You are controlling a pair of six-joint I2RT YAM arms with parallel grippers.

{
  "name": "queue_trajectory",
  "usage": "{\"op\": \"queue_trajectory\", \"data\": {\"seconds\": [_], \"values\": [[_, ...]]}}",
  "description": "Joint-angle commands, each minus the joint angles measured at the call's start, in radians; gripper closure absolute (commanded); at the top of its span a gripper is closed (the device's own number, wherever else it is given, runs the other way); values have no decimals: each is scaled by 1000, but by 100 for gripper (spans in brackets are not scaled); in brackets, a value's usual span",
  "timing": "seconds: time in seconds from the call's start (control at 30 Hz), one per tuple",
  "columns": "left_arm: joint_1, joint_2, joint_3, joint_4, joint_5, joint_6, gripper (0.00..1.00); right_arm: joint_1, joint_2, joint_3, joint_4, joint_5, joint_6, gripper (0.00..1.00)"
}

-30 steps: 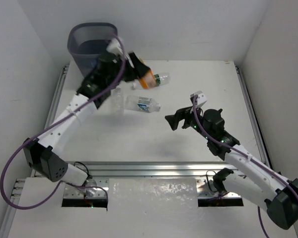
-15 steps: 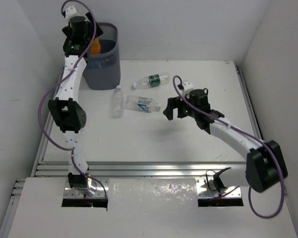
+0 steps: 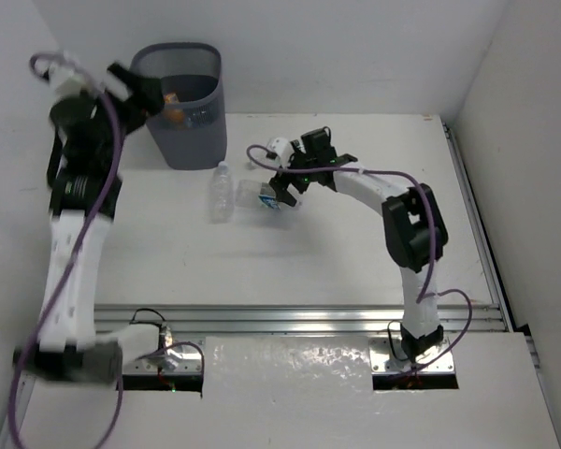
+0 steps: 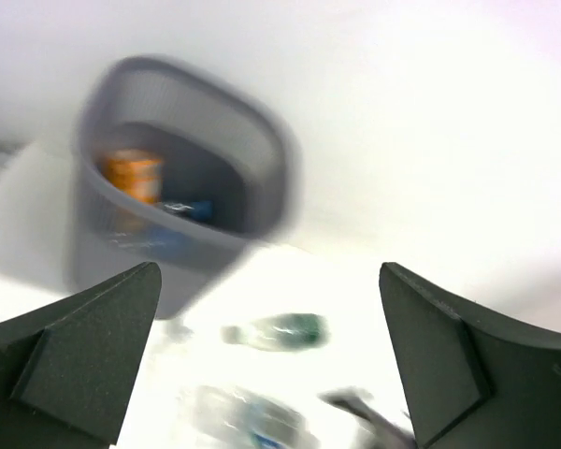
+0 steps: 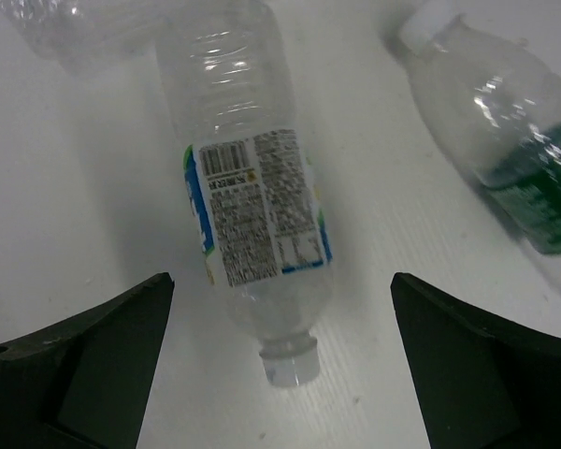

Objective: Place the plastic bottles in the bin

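The dark grey bin (image 3: 194,140) stands at the far left; an orange bottle (image 3: 174,108) and a blue-labelled bottle (image 4: 193,210) lie inside it. My left gripper (image 3: 145,94) hangs open and empty beside the bin's left rim. On the table a blue-labelled clear bottle (image 5: 252,215) lies with its neck toward my right gripper (image 5: 280,281), which is open and straddles it without touching. A dark-green-labelled bottle (image 5: 514,122) lies to its right. A plain clear bottle (image 3: 222,190) lies to its left. In the top view the right gripper (image 3: 279,192) hovers over the blue-labelled bottle (image 3: 254,194).
White walls close in the table on the left, back and right. Metal rails (image 3: 280,318) run along the near edge and the table's sides. The right arm (image 3: 407,220) stretches across the table's middle right. The left wrist view is motion-blurred.
The left gripper carried the orange bottle to the bin, opened and dropped it in, then drew back left. The right gripper moved up and left over the blue-labelled bottle.
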Motion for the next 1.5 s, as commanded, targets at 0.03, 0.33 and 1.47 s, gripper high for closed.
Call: {"op": "queue_trajectory", "data": {"seconds": [0.03, 0.33, 1.47], "values": [[-10, -325, -407, 140, 209, -111, 0, 40, 148, 193, -179, -82, -269, 1], [-39, -455, -535, 37, 388, -7, 0, 11, 176, 95, -152, -95, -185, 60], [-331, 9, -195, 167, 70, -143, 100, 228, -1090, -896, 401, 721, 707, 1]]}}
